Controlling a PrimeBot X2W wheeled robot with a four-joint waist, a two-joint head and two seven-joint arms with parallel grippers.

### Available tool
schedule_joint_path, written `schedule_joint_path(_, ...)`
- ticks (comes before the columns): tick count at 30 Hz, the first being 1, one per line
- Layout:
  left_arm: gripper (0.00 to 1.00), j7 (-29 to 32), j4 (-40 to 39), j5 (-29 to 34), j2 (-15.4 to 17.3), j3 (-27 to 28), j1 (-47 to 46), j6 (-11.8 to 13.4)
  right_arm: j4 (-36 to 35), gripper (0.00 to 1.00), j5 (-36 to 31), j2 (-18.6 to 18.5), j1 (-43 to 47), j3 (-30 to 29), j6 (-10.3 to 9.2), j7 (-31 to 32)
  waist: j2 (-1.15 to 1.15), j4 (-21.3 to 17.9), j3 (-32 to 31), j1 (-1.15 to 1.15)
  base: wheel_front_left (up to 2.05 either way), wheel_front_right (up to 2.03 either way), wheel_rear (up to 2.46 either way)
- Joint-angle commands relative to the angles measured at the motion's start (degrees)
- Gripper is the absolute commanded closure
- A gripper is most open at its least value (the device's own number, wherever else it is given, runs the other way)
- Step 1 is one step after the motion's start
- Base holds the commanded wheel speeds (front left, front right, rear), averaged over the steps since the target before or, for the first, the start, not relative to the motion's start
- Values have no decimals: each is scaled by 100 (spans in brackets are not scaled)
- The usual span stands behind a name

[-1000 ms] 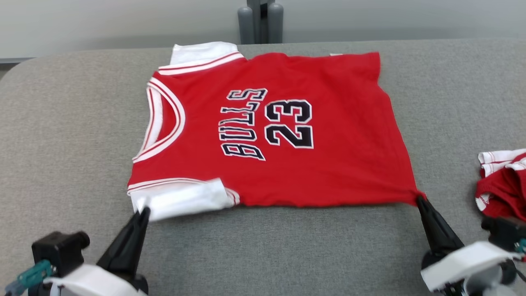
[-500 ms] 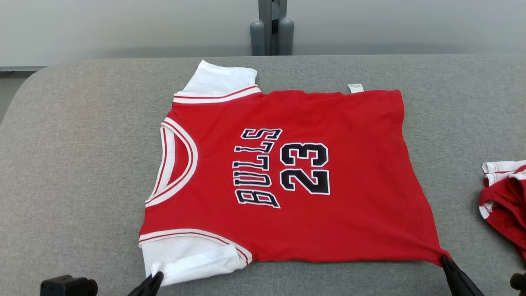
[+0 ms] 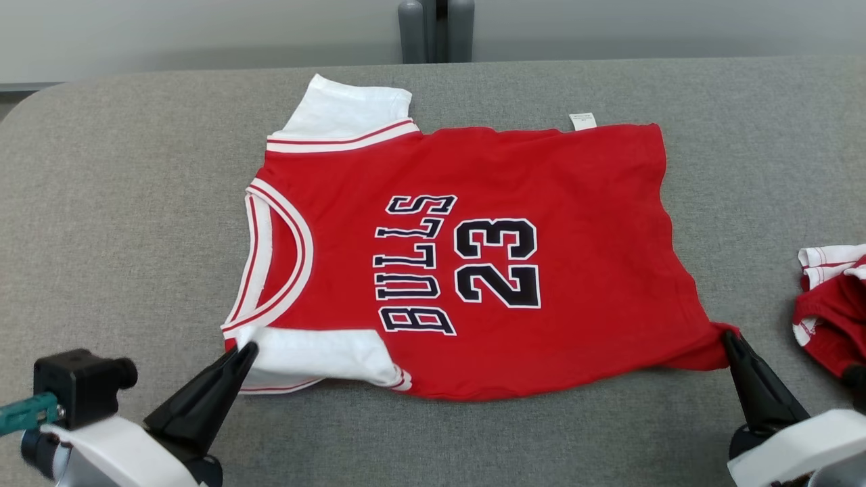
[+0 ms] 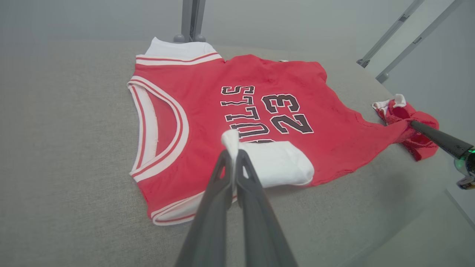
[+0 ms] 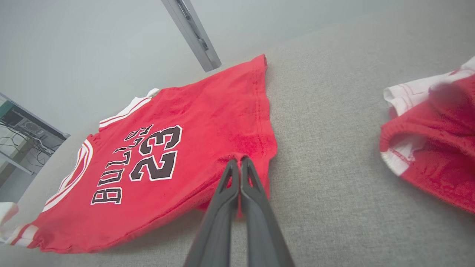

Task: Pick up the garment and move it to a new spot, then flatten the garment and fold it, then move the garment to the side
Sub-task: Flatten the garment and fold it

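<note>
Left fingers (image 3: 210,396) pinch the white sleeve (image 3: 318,352) at seven o'clock; right fingers (image 3: 754,389) clamp the jersey's (image 3: 487,169) hem corner at four. Carry both toward twelve together and level, so the fold lands straight.

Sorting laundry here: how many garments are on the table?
2: the red jersey spread in the middle, and a crumpled red-and-white garment at the right edge, partly cut off.

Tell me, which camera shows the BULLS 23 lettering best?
The head view: the lettering lies whole and nearly square-on. In the left wrist view the folded white sleeve covers part of BULLS. The right wrist view shows it whole but slanted.
</note>
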Motion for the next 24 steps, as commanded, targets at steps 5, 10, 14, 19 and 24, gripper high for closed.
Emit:
schedule_joint_path(5, 100, -36, 640, -80, -277, -112, -842, -483, 443, 100, -73, -13, -647, 103, -2, -25, 0, 21, 179, 0, 0, 0, 0)
schedule_joint_path(10, 100, -231, 1349, -6, -555, -140, -1488, -752, 993, 100, -23, -78, -1208, 163, -2, -116, 0, 57, 367, 0, 0, 0, 0)
schedule_joint_path(14, 100, -413, 1900, -1, -799, -162, -1849, -923, 1427, 100, 55, -145, -1627, 268, -1, -227, 0, 55, 533, 0, 0, 0, 0)
schedule_joint_path(19, 100, -703, 2588, 24, -1091, -200, -2223, -1171, 1942, 100, 117, -252, -2057, 437, -2, -368, 0, 45, 709, 0, 0, 0, 0)
schedule_joint_path(24, 100, -882, 3107, 55, -1281, -273, -2486, -1372, 2235, 100, 198, -327, -2293, 569, -2, -488, 0, 28, 811, 0, 0, 0, 0)
